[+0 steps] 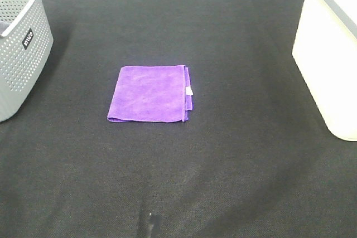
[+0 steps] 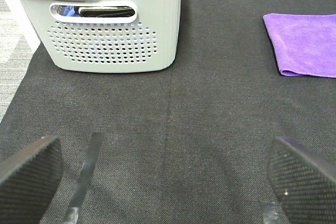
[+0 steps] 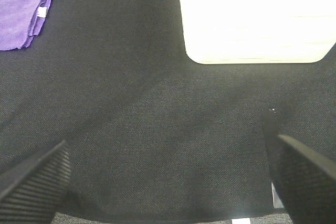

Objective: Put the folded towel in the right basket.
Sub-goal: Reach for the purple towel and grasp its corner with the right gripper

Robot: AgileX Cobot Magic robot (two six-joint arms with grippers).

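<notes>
- Left fingers (image 2: 29, 177) spread wide, empty, above the tabletop (image 2: 173, 129); folded towel (image 2: 307, 43) lies well ahead of them.
- Right fingers (image 3: 304, 177) likewise spread, empty; right basket (image 3: 252, 19) ahead of them.

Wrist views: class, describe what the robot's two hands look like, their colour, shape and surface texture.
Left hand: two broad black fingers with rounded tips, faced in fine parallel ribs. Right hand: two black fingers as well, one showing fine parallel ribs, the other too dark to read. No cables, sleeves or printed markings show; the arms are outside the high view.
</notes>
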